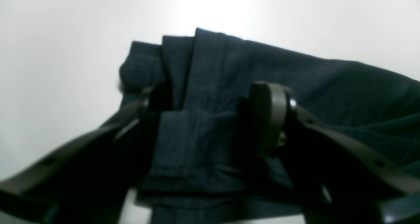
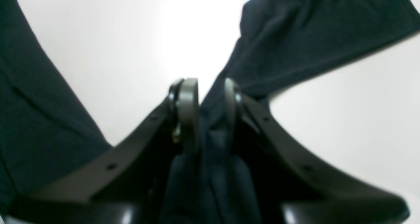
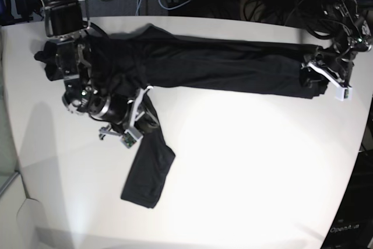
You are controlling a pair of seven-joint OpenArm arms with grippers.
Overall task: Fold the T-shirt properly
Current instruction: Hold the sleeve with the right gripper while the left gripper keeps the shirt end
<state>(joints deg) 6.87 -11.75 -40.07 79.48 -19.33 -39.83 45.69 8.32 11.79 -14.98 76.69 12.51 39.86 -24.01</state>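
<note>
Pinching T-shirt (image 3: 233,65) in right fingers (image 2: 188,99), left fingers (image 1: 272,115) open around folded hem, base view showing full spread.

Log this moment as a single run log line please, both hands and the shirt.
task: fold T-shirt | left hand: jaws wide around folded end | right hand: shut on sleeve | shirt: long band across white table | fold: unfinished
</note>
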